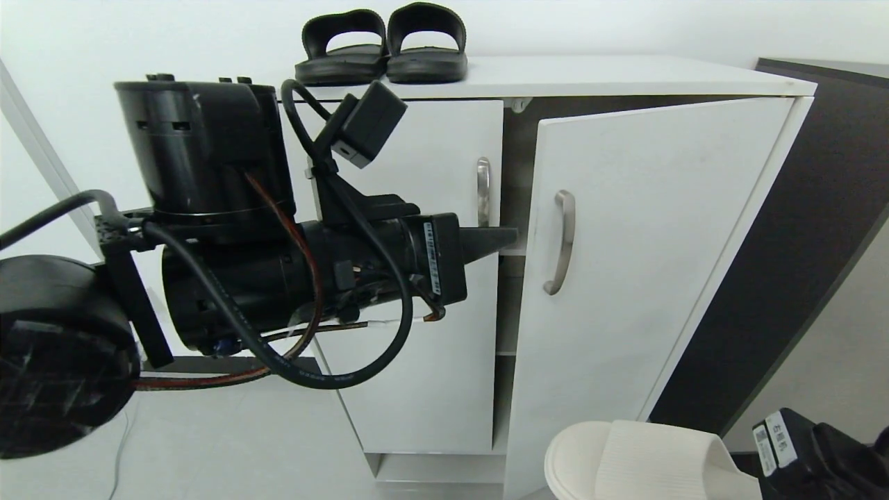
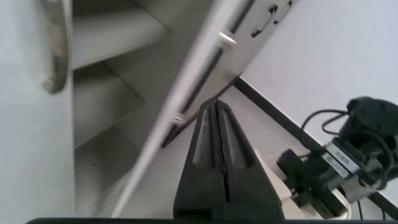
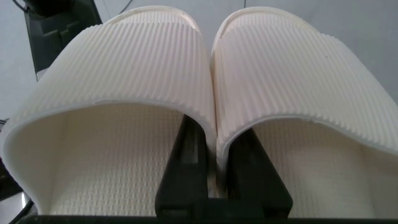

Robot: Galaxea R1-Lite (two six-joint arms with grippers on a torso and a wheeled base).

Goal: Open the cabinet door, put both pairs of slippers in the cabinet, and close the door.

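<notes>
Door ajar; 1 pair in hand, 1 pair on the cabinet [image 1: 625, 76].
Your left gripper [image 1: 503, 238], fingers pressed together and empty, sits in the gap at the right door's [image 1: 646, 264] free edge. Sweep it outward along the hinge arc until the shelves are fully exposed. Your right gripper [image 3: 214, 134] pinches the white slippers [image 3: 211, 93] by their inner walls, low before the door, so keep them clear of its swing. The black slippers [image 1: 382, 48] rest on top.
</notes>
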